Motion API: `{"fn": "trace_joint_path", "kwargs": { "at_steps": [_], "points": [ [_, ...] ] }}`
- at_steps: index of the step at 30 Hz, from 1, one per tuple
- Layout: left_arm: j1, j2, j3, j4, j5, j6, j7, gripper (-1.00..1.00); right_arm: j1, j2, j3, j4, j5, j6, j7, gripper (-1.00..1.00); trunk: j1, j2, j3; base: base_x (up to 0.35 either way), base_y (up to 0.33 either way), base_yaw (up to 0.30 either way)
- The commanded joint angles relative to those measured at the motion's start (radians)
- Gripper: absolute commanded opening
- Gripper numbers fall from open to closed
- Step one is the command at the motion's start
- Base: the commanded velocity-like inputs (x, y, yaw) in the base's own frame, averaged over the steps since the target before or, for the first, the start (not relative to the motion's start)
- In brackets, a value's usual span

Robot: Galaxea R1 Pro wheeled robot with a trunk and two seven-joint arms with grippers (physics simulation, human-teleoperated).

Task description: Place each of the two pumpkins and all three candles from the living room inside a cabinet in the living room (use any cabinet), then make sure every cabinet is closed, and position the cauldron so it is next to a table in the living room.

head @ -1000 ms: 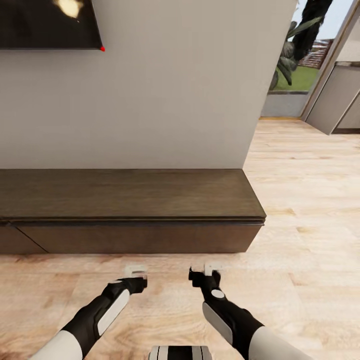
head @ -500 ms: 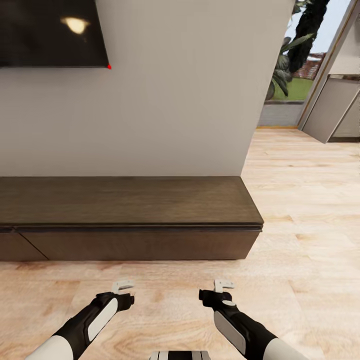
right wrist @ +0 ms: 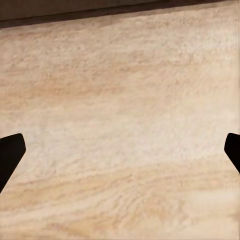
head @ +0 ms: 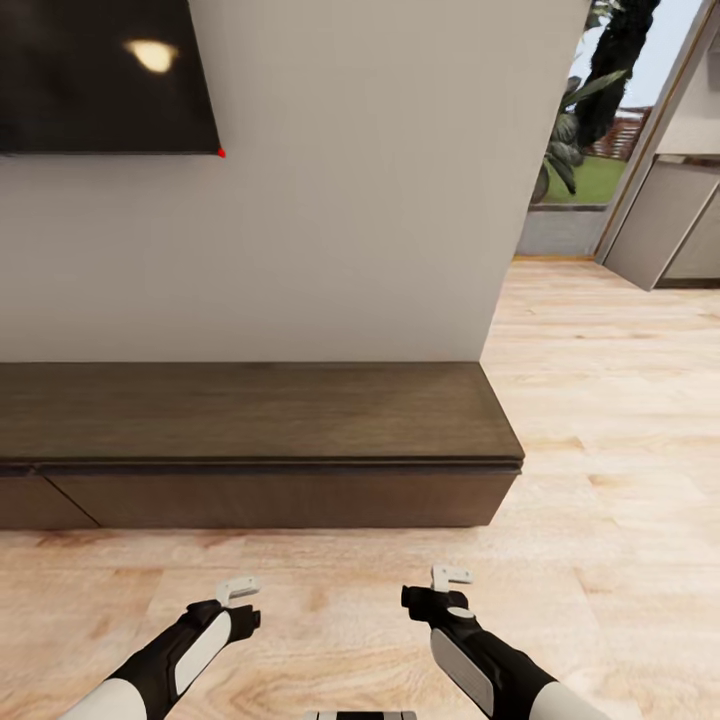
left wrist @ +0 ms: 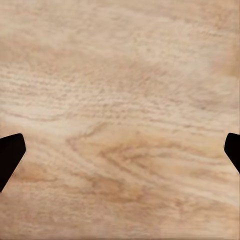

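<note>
left gripper (head: 238, 590) spread wide, empty | right gripper (head: 450, 577) likewise (over floor (head: 620, 420))

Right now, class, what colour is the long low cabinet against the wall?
Dark brown wood, seen best in the head view: the cabinet.

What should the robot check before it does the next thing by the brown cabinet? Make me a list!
1. Cabinet in front of the robot: ok.
2. Cabinet front panels look shut: ok for the part in view; the far left end is cut off.
3. Left tool open, nothing in it: ok.
4. Right tool open, nothing in it: ok.
5. Both tools over bare wooden floor, apart from the cabinet: ok.
6. Pumpkins, candles, cauldron stowed or placed: cannot tell.
</note>
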Motion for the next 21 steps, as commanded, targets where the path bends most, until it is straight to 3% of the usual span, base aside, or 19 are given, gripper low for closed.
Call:
{"fn": "trace_joint_path", "kwargs": {
  "at_steps": [1, 5, 21],
  "points": [
    [-0.001, 0.001, -0.008, 0.000, 0.011, -0.009, 0.010, 1.00, -0.001, -0.001, 0.007, 0.001, -0.004, 0.003, -0.008, 1.00, -0.004, 0.007, 0.002, 0.000, 0.000, 0.000],
    [-0.001, -0.001, -0.009, 0.038, 0.011, -0.045, 0.010, 1.00, 0.000, -0.001, 0.007, 0.025, -0.003, -0.004, -0.010, 1.00, -0.019, 0.035, 0.015, 0.000, 0.000, 0.000],
    [-0.001, -0.002, -0.006, 0.056, 0.014, -0.063, 0.010, 1.00, 0.000, 0.000, 0.006, 0.091, -0.002, -0.008, -0.004, 1.00, -0.081, 0.147, 0.065, 0.000, 0.000, 0.000]
  ]
}}
